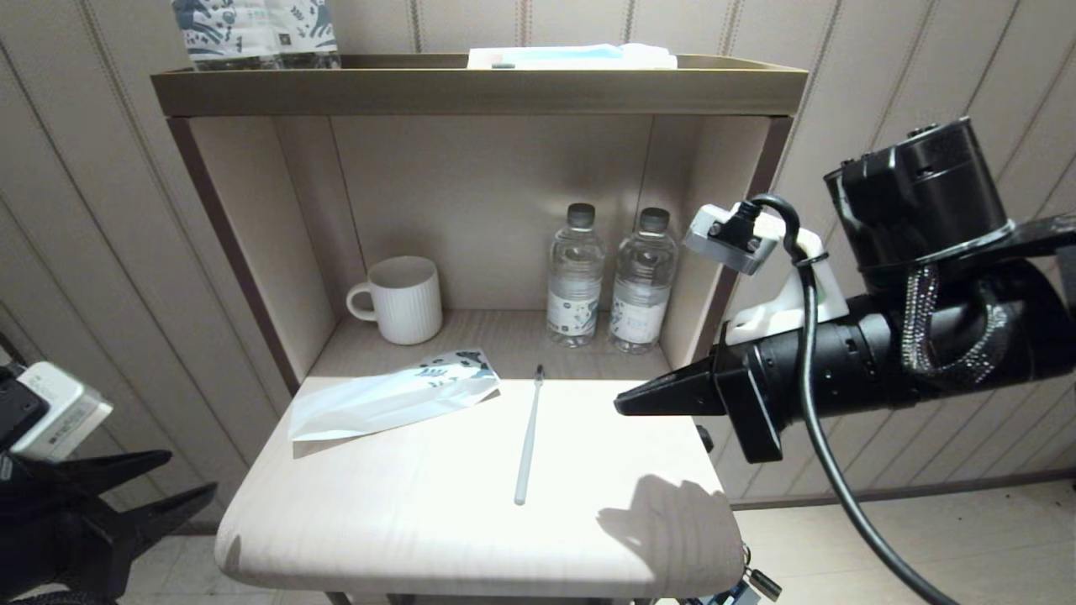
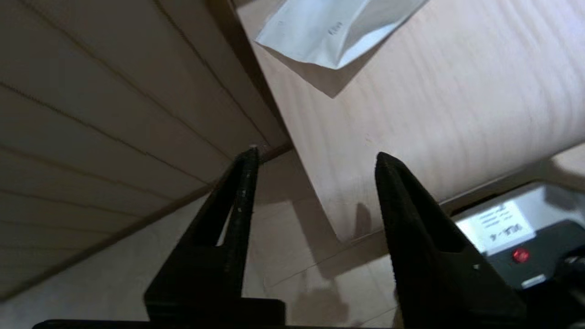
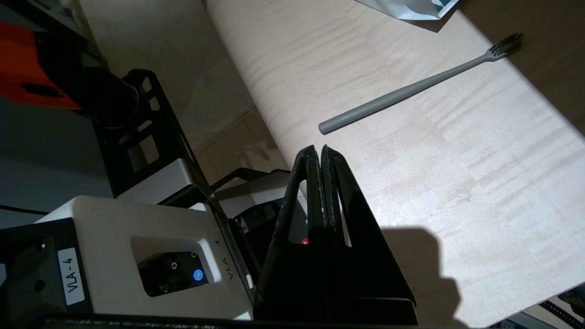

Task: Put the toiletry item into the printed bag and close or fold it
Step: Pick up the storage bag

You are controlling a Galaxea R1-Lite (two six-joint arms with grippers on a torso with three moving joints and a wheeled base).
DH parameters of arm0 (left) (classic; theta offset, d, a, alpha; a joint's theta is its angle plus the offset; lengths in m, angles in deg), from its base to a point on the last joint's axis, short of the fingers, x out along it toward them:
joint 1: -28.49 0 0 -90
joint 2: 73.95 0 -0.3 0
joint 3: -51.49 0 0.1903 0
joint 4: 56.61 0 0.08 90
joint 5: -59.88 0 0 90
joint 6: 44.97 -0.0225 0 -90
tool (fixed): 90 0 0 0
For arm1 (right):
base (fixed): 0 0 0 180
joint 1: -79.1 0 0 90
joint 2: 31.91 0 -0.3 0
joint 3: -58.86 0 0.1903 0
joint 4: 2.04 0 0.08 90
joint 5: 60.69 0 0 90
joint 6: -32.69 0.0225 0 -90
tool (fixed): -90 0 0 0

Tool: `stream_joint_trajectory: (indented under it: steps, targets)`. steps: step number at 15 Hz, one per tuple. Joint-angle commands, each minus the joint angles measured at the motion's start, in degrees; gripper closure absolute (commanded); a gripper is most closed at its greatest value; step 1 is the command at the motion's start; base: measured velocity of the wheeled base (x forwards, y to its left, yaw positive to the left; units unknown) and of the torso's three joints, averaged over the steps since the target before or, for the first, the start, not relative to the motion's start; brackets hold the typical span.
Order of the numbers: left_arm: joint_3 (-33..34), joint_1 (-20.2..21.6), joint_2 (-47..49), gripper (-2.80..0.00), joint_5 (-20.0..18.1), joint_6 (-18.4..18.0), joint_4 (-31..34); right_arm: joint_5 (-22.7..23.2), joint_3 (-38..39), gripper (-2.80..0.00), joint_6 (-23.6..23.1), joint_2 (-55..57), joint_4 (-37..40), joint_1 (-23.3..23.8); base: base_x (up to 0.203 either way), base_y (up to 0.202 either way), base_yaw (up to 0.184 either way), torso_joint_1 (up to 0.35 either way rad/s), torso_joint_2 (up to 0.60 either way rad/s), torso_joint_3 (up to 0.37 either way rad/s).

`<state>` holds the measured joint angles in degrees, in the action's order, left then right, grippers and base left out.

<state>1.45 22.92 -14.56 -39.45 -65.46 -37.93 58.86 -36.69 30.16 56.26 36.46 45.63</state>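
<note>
Nothing gripped: left gripper (image 2: 315, 157) fingers apart, right gripper (image 3: 322, 151) fingers together; toothbrush (image 1: 528, 437) beside printed bag (image 1: 391, 399), unbagged.

The left gripper (image 1: 181, 479) sits low at the head view's left edge, fingers spread apart and empty. The right gripper (image 1: 620, 405) reaches in level from the right, fingers pressed together on nothing.

One thin pale grey toothbrush (image 1: 528, 439), one flat white printed plastic bag (image 1: 392, 397), one white ribbed ceramic mug (image 1: 402, 299), two clear plastic water bottles (image 1: 575, 277) (image 1: 643, 281), and two black tools (image 1: 155, 491) (image 1: 624, 404).
</note>
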Motion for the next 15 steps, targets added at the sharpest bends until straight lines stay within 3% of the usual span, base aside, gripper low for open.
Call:
stream_joint_trajectory:
  steps: [1, 3, 6, 13, 15]
  targets:
    - [0.07, -3.70, 0.45, -2.80, 1.33, -3.12, -0.13, 0.31, 0.11, 0.00, 0.00, 0.66, 0.08, -0.02, 0.000, 0.000, 0.000, 0.000, 0.00, 0.000]
    - [-1.35, -4.70, 2.04, -2.80, 2.59, -7.35, -0.41, 0.47, 0.54, 0.00, 0.05, 1.40, 0.02, -0.02, 0.000, 0.000, 0.000, 0.000, 0.00, 0.000]
    - [-1.32, -6.23, 4.64, -2.80, 2.47, -8.86, -0.92, 0.73, 1.16, 0.00, -0.01, 2.05, -0.01, 0.20, 0.000, 0.000, 0.000, 0.000, 0.00, 0.000]
    - [-0.47, -6.73, 15.01, -2.80, 3.48, -11.80, -12.97, 0.86, 1.52, 0.00, -0.01, 4.12, -1.92, 0.59, 0.000, 0.000, 0.000, 0.000, 0.00, 0.000]
    - [1.85, -6.75, 17.16, -2.80, 6.07, -14.31, -15.66, 1.31, 1.87, 0.00, -0.01, 4.64, -2.03, 0.70, 0.000, 0.000, 0.000, 0.000, 0.00, 0.000]
